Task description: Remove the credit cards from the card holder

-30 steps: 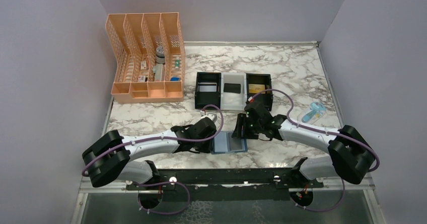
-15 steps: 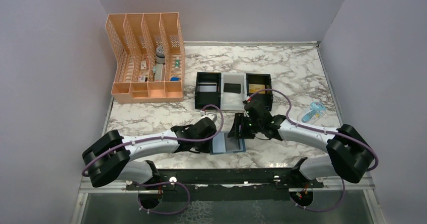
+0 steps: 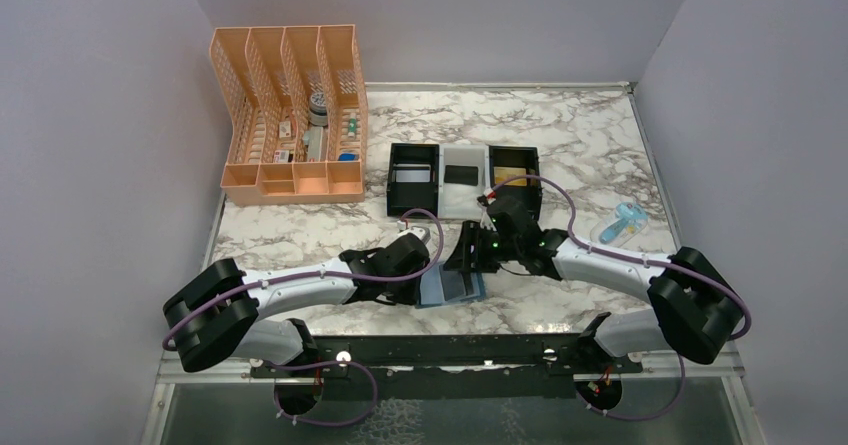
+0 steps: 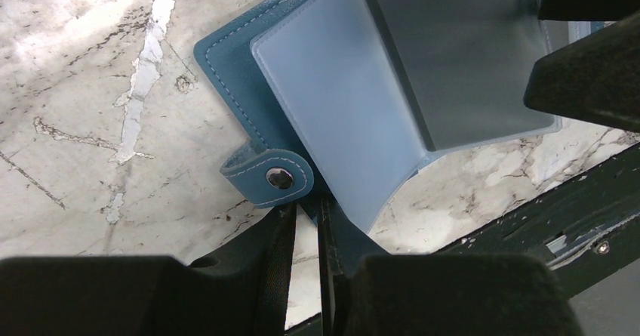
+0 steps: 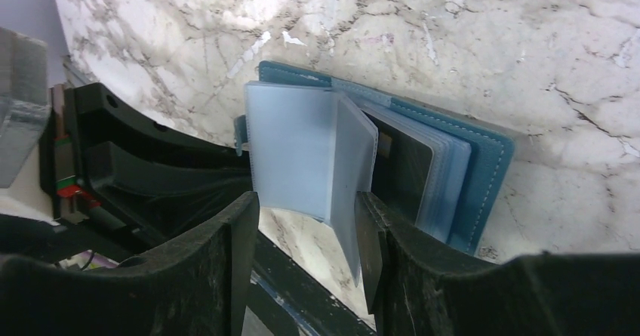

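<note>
Top external view is showing a peach mesh organiser [image 3: 290, 115] standing at the far left of the marble table [image 3: 580, 135]. Moving rightward, the left gripper [image 3: 425, 270] is lying low near the front edge; in the left wrist view its jaws are standing almost together, pinching the near edge of the card holder [image 4: 226, 72] just beside the snap tab [image 4: 279, 176], which is pointing toward that arm. The card holder [image 3: 455, 287] is lying open on the table between the two grippers, near the front edge; its long axis is running left to right, slightly tilted, with the spine running front to back.

Behind it, well apart, a black-and-white tray [image 3: 465, 205] is sitting with its three compartments side by side; the silver-grey card [image 3: 411, 175] is resting in the left one, the black card [image 3: 461, 174] in the middle, the gold card [image 3: 508, 174] in the right.

Right of the card holder, the right gripper [image 3: 468, 255] is reaching down over it; in the right wrist view its jaws are standing about half apart, straddling the clear sleeves [image 5: 290, 151], which are lifting up off the teal cover; whether the fingers [image 5: 373, 253] are pressing them I cannot tell. A dark panel is showing behind the remaining sleeves; its nature is unclear. Far right, a small light-blue object [image 3: 622, 222] is lying on the table.
</note>
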`<state>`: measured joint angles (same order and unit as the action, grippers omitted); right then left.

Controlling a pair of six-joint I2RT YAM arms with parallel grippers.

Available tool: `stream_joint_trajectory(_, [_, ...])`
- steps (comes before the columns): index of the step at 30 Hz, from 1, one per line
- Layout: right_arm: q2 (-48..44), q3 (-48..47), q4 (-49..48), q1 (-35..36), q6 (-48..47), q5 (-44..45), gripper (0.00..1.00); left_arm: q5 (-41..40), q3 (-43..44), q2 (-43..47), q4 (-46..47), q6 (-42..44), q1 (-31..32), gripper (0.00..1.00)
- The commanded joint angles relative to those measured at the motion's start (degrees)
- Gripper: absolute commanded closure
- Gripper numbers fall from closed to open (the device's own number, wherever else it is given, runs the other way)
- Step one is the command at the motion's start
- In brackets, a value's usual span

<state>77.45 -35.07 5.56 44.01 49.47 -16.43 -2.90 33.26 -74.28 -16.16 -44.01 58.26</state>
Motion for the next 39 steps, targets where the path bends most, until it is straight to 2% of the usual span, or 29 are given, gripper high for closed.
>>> stream_joint_trajectory(1, [-1.0, 0.7, -3.9, 0.1, 1.4, -4.4, 0.51, -0.6, 0.5, -0.4, 1.8, 0.2, 0.4, 0.81])
stream_joint_trajectory(13, [0.4, 1.1, -9.0, 0.1, 1.9, -10.4, 0.51, -1.1, 0.6, 0.0, 1.8, 0.1, 0.4, 0.81])
stream_joint_trajectory(28, [7.2, 0.5, -17.1, 0.1, 4.8, -17.7, 0.51, -1.7, -0.8, 2.8, 1.6, -0.9, 0.4, 0.80])
stream_joint_trajectory(34, [6.9, 0.4, -17.1, 0.1, 4.9, -17.3, 0.50, -2.8, -2.5, 6.3, 0.3, -2.6, 0.4, 0.79])
stream_joint_trajectory(39, [4.5, 0.7, -12.7, 0.1, 4.8, -11.4, 0.50, -3.5, -4.0, 9.5, -1.0, -3.7, 0.4, 0.78])
